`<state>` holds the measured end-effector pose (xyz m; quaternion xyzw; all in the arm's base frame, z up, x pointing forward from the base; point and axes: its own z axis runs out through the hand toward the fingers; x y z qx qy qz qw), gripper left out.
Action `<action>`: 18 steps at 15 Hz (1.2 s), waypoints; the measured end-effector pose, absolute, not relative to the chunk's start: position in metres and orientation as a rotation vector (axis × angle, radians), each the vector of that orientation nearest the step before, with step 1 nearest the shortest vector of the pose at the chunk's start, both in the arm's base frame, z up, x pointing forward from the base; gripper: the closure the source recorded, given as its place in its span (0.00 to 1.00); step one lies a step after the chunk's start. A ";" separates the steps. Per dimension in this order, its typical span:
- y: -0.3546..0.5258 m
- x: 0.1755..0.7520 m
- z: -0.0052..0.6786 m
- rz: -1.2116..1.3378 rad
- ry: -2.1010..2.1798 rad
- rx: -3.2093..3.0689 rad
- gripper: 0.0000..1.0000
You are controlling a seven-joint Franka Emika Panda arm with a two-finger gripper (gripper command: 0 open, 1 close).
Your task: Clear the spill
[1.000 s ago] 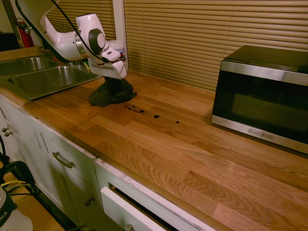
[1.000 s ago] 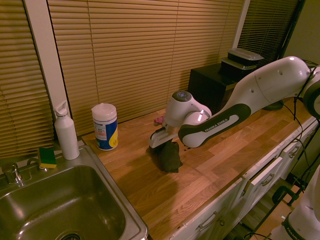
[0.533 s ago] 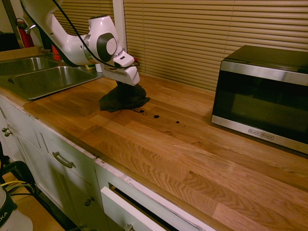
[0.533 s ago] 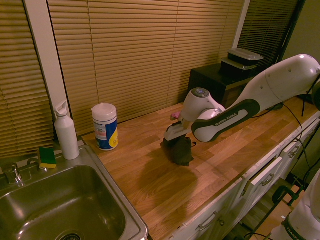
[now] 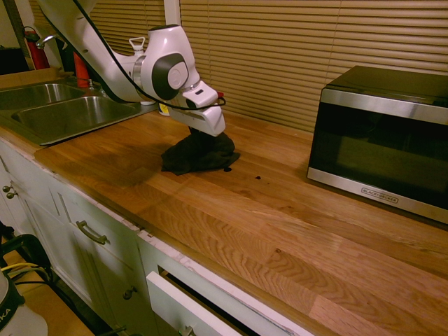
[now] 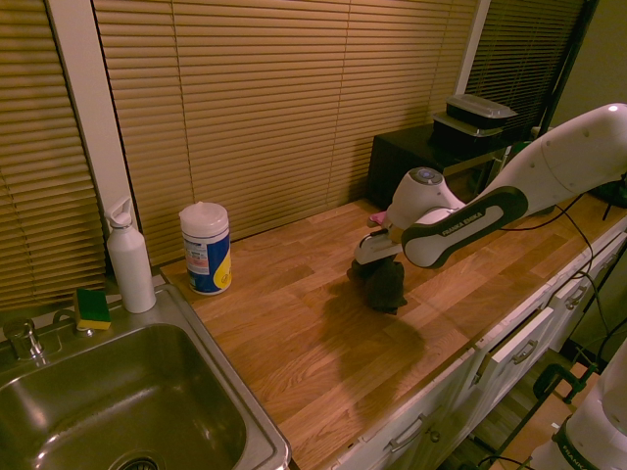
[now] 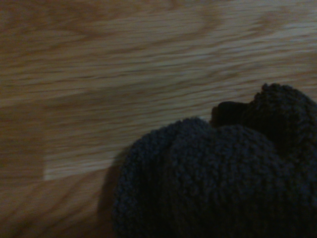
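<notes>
In the first exterior view, your gripper (image 5: 203, 133) is clamped on the dark cloth (image 5: 199, 154) left of centre, 2 spots of the spill (image 5: 257, 178) showing at its right; in the second, both sit right of centre; in the wrist view, cloth fills the lower right

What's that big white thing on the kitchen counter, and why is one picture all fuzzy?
That's a robot arm. Its hand holds a dark cloth bunched up on the wooden counter. Two dark drops of a spill show beside the cloth.

Two cameras watch from opposite sides: one sees the microwave up close, the other the sink and a tub with a white lid. The fuzzy picture comes from a camera on the robot's wrist, very near the cloth.
</notes>
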<state>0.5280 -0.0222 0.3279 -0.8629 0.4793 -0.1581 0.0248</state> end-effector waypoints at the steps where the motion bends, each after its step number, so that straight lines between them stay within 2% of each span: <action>1: -0.034 0.527 0.328 -0.489 1.499 -2.664 1.00; 6: -0.086 0.522 0.328 -0.484 1.588 -2.623 1.00; 11: -0.084 0.520 0.330 -0.474 1.572 -2.629 1.00; 18: 0.015 0.522 0.330 -0.403 1.435 -2.706 1.00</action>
